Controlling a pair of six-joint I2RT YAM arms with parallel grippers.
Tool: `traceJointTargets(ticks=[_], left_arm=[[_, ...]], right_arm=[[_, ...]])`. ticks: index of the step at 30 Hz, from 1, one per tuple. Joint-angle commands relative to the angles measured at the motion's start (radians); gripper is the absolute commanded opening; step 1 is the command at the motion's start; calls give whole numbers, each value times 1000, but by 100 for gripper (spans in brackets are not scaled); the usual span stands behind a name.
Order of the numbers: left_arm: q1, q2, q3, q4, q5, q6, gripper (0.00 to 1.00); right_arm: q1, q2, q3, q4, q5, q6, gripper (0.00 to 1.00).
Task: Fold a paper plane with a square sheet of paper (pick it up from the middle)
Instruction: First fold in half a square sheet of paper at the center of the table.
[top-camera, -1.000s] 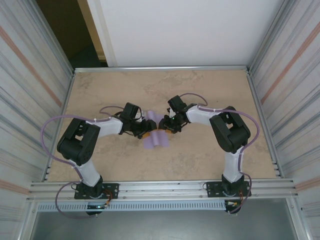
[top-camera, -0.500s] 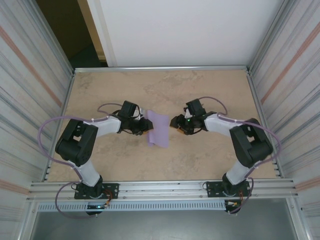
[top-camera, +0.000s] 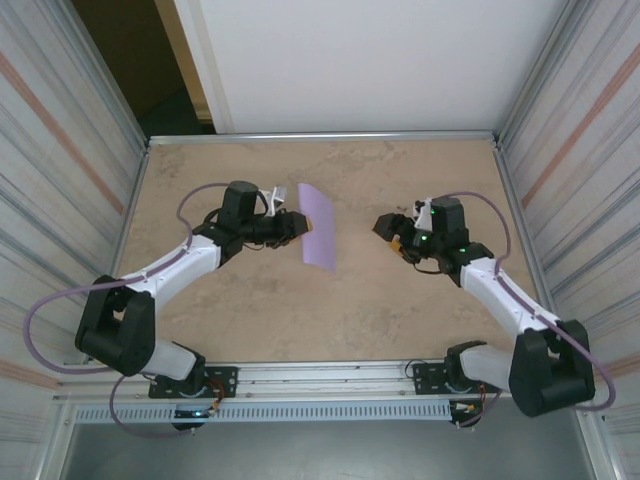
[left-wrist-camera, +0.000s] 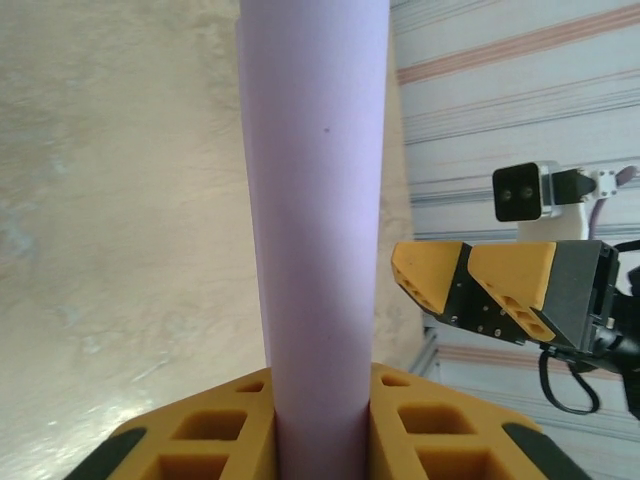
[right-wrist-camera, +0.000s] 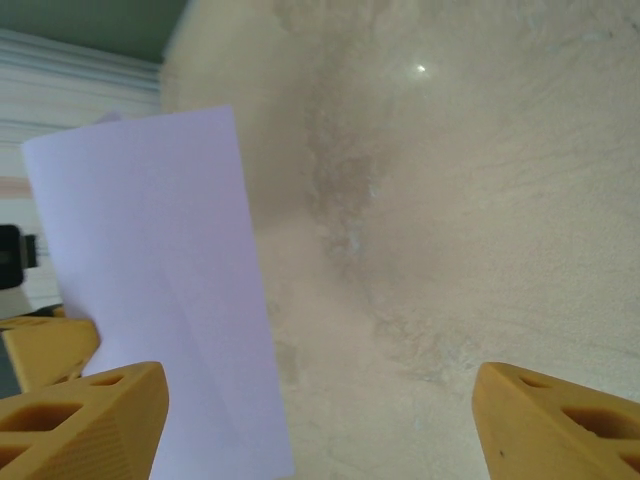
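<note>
Paper (top-camera: 318, 226), lavender and thin, is held up over the middle of the table (top-camera: 350, 310), about as far from its left edge as from its right. From above it reads as a narrow slanted strip, its upper end nearer the far edge and its lower end nearer the arms. The left wrist camera sees the sheet (left-wrist-camera: 315, 200) rising as a tall, slightly curved band. The right wrist camera catches its broad face (right-wrist-camera: 160, 280), with a faint crease running down it.

The left gripper (top-camera: 294, 223) has the strip by its left side. Its yellow fingers (left-wrist-camera: 430, 430) are pressed together on the middle of the paper's left side, one on each face.

The right gripper (top-camera: 388, 228) hovers to the right of the sheet, well apart from it, touching nothing. Its jaws stand wide, with bare table surface and part of the sheet showing between the two yellow fingertips (right-wrist-camera: 85, 420). The same gripper (left-wrist-camera: 480, 290) shows from the left wrist, pointing toward the paper against the ribbed side wall (left-wrist-camera: 520, 90).
</note>
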Motion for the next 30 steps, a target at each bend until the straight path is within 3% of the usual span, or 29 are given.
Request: traceJointTargets(ticks=[1,10,15,30], left_arm=[[-21,-8,47,77,73,-83,24],[-39,75,75,323,186,-268,23],[-26,145,130,325,243,-278,23],[20,302,188,374,308,-340,22]], right_arm=[[-32,-47,-29,-10,-97,50,81],[-46,50,-73,324,-234,241,86],[-48,173,-39,508,-288,340,87],[-26,367,23,671,-369,403,78]])
